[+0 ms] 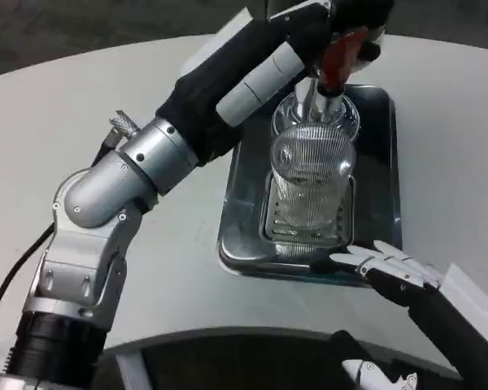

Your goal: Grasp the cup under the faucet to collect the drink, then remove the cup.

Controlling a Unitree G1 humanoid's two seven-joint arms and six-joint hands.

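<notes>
Under the faucet (325, 101) the cup (311, 183) stands ungrasped on the tray (244, 195); left hand (329, 24) at the red lever (339, 58), grip unclear; right hand (386, 264) waits, fingers spread, empty

The cup (311, 183) stands on the grate of the metal tray (246, 244), hemmed behind and above by the faucet (325, 101) with its red handle (340, 58), and the left arm (228, 89) slants across the tray's left rim up to that handle, blocking the approach from the left. The cup's right side and front are open, with bare tray floor to its right. The right hand (386, 264) lies at the tray's near rim, fingers (354, 258) spread, and bare counter (447, 138) stretches to the right.
</notes>
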